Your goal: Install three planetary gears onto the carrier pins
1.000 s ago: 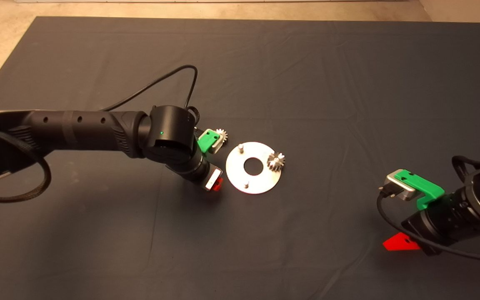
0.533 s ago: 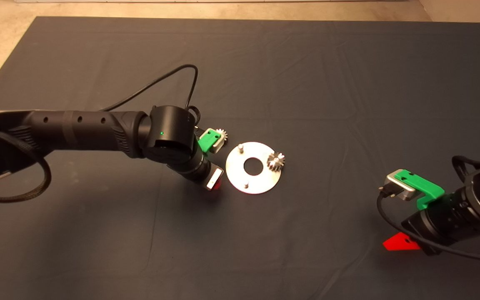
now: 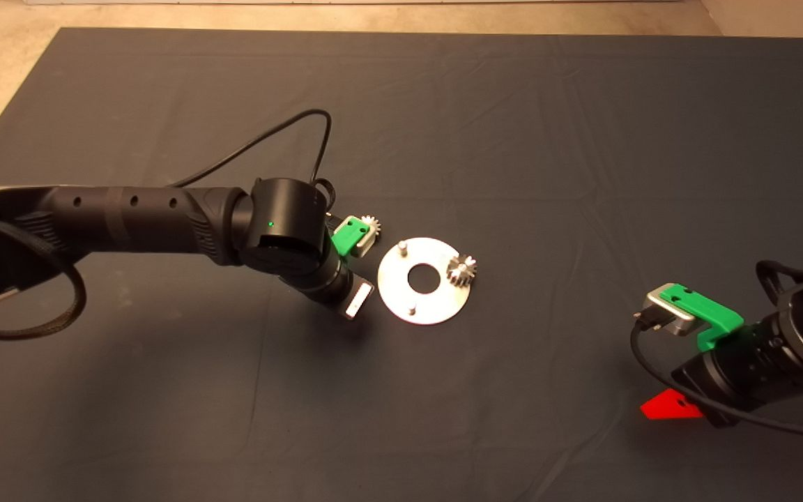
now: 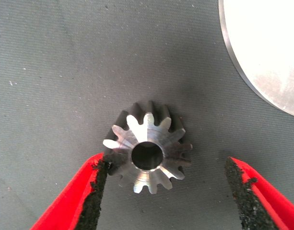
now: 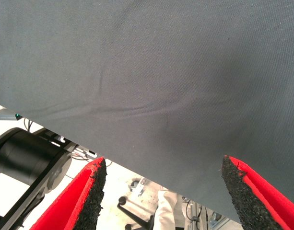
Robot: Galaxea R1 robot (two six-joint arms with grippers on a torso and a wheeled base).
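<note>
The left gripper (image 4: pixel 166 189) hung low over the mat (image 3: pixel 513 125) just left of the disc (image 3: pixel 436 310), with a loose gear (image 4: pixel 147 154) lying flat on the cloth between its red fingers (image 4: pixel 82 196). The fingers stood part open: one pad touched or nearly touched the gear's teeth, while the other was well clear on the opposite side, so the gear was bracketed but not yet gripped. Over the last second the red fingertip that had shown below the wrist in the head view slipped out of sight under the gripper body, which suggests the fingers were closing on the gear; the arm's place on the mat barely altered.

On the disc, one gear (image 3: pixel 462 269) already sat on the right-hand pin. The far-left pin (image 3: pixel 401 247) and the near pin (image 3: pixel 410 309) stood bare. Another gear (image 3: pixel 371 223) lay on the mat just beyond the green part of the left wrist, to the far left of the disc.

The right gripper (image 5: pixel 163 191) waited at the near right of the mat, fingers wide apart and holding nothing.

By my reading, one gear of three was installed, and the left hand was closing on the second. The off-centre fit could nudge the gear sideways as the fingers shut.
</note>
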